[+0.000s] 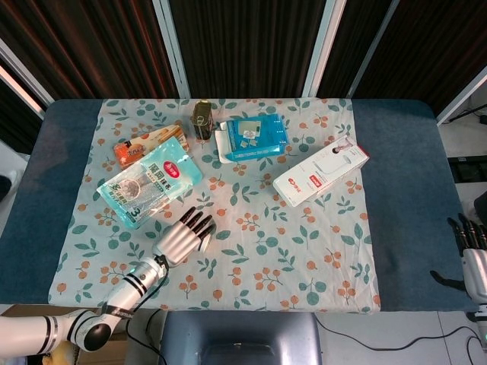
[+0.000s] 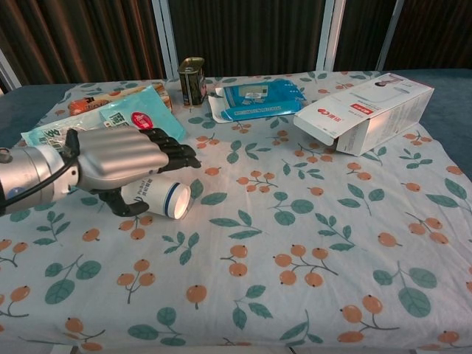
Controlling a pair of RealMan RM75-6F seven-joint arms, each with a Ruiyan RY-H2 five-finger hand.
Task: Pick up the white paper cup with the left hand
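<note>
Dark slatted panels back a blue table [image 1: 396, 190] spread with a floral tablecloth [image 1: 304, 258]. Head view: left hand [image 1: 185, 236] sits at roughly 7 o'clock on the cloth, palm down, fingers extended toward 1 o'clock and lying over the white paper cup, which is hidden beneath the hand in this view. At 10 o'clock of the hand lies the teal bag of cleaning cloths; further off at 11 o'clock, an orange packet [image 1: 144, 143]. An olive tin [image 1: 202, 119] stands at 12 o'clock on the cloth, a blue wipes pack [image 1: 253, 138] just beside it on the 3 o'clock side, and a white carton [image 1: 321, 175] well apart toward 2 o'clock. Right hand [image 1: 472, 255] hangs off the table edge at 4 o'clock, fingers apart, holding nothing. Chest view: white paper cup [image 2: 161, 198] lies on its side, open mouth facing 4 o'clock, directly under the left hand [image 2: 122, 164]. Fingers [image 2: 175, 150] arch over the top of the cup; the thumb appears to reach down on the near side at 7 o'clock of the cup. Cannot tell whether fingers and thumb actually press the cup wall. Cup looks to rest on the cloth, not lifted. Judgement: reach is done and the hand is placed over the target; closing the grasp and the lift remain. Rolling of the cup under the closing fingers is the likely risk.
</note>
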